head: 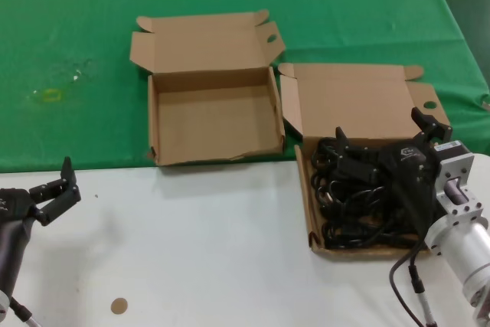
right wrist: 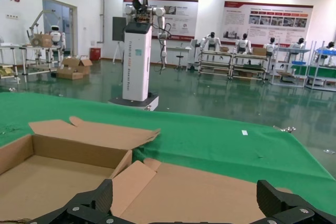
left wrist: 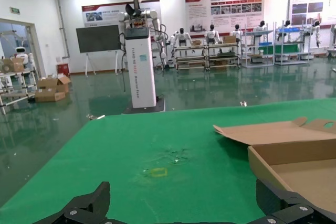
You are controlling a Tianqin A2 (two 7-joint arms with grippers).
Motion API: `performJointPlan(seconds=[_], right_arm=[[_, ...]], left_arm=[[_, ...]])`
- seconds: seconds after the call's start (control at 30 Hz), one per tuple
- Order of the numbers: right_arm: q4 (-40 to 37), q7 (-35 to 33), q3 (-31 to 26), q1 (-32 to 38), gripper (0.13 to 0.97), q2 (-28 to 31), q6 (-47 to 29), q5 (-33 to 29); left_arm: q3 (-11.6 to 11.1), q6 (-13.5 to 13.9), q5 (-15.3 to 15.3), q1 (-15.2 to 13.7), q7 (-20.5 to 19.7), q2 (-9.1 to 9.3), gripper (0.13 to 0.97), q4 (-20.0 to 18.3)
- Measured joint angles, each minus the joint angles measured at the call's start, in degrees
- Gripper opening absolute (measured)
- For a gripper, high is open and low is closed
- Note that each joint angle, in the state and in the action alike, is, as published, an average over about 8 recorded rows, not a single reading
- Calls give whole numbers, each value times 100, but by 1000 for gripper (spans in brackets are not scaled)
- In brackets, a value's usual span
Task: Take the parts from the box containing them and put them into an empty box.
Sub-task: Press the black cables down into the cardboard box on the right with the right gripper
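- Fingers of the right gripper are spread wide over the cables; the left gripper waits, jaws apart, at the table's near left.
- Reaching step, I'd say: next it must lower and close on one bundle.
- Cables fill the right box, coils running front to back; the empty box sits left.

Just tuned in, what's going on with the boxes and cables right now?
The right gripper hangs open over the black cables filling the box on the right, not gripping any. The empty box sits open to its left on the green cloth, with nothing in it. The left gripper waits open at the near left.
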Motion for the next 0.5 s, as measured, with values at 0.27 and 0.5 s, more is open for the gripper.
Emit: performJointPlan(seconds=[0.27, 0.5], right_arm=[[0, 0, 0, 0, 966, 0, 0, 0], [0, 0, 0, 0, 966, 0, 0, 0]], left_arm=[[0, 0, 0, 0, 0, 0, 966, 0], [0, 0, 0, 0, 0, 0, 966, 0]])
